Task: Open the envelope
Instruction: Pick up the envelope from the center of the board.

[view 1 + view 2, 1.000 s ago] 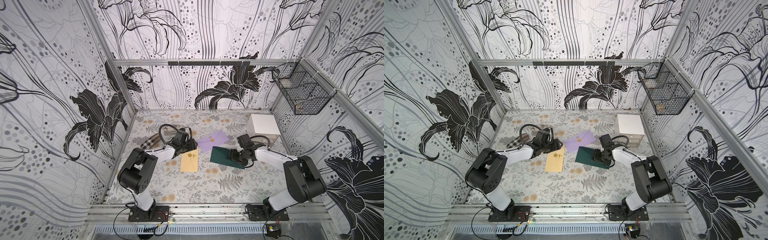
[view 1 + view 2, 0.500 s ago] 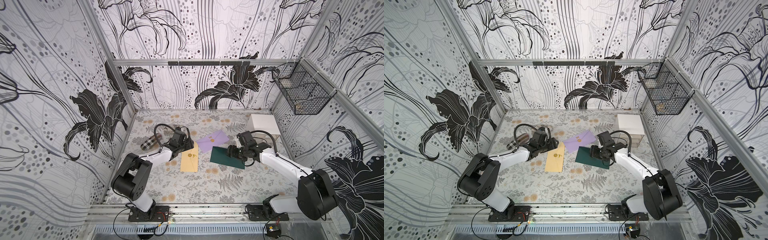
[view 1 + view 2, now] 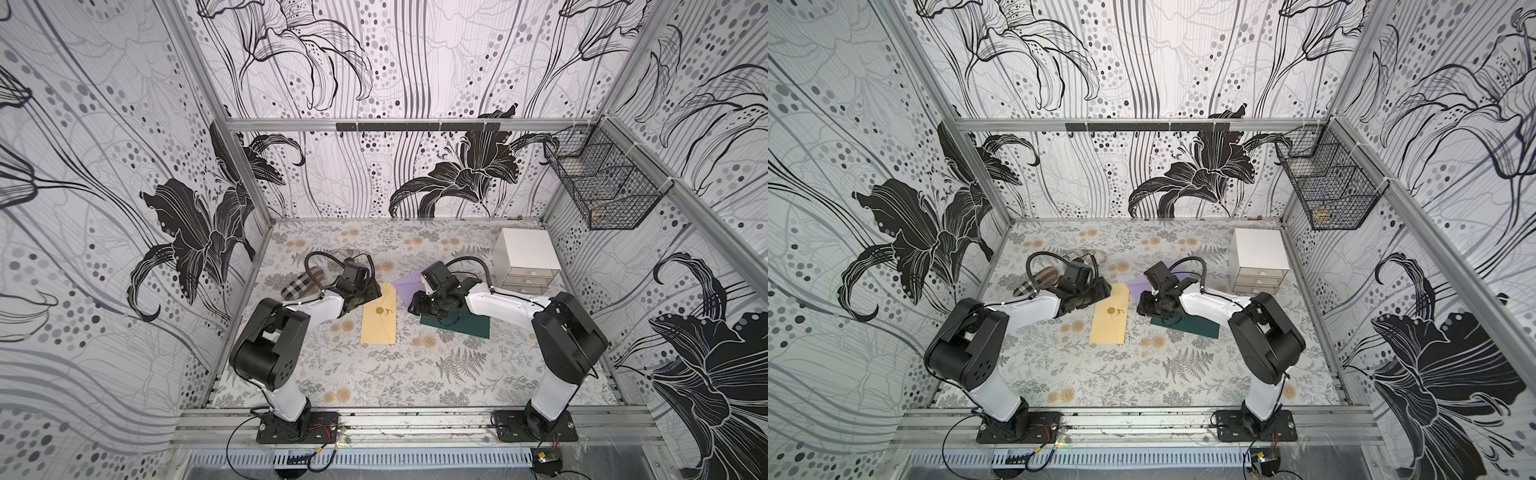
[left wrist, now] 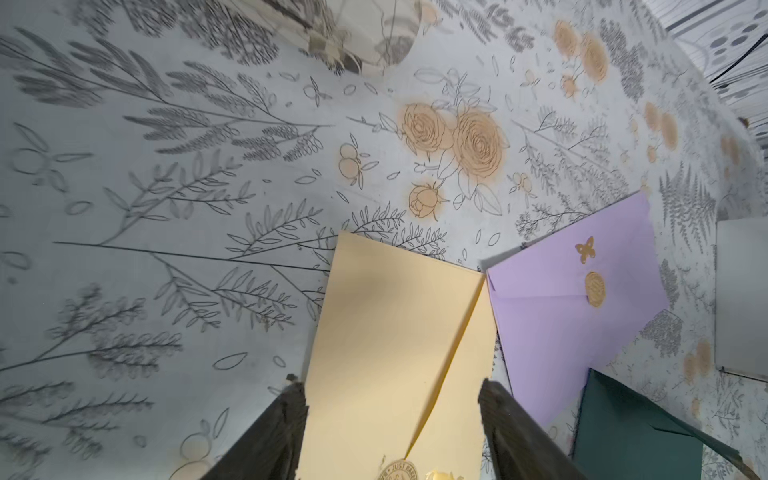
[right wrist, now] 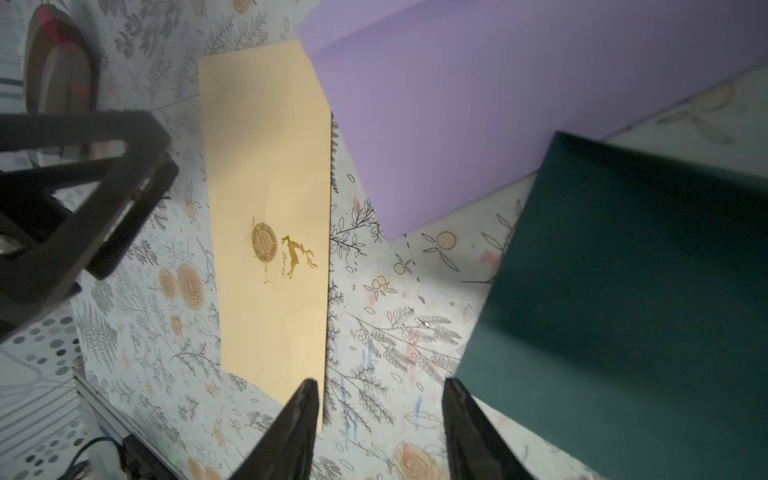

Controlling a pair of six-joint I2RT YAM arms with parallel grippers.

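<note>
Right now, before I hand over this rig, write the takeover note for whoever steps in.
left gripper: fingers open, one either side of the far end of the yellow envelope; nothing gripped.
right gripper: fingers open over bare table between the yellow envelope and the green envelope; empty.
Things: yellow envelope lies flat, flap down under its round seal; purple envelope lies flat beside it.
Done: both arms positioned, green envelope's flap lifted open.
Left: free the seal and lift the flap, probably the yellow one's.
</note>
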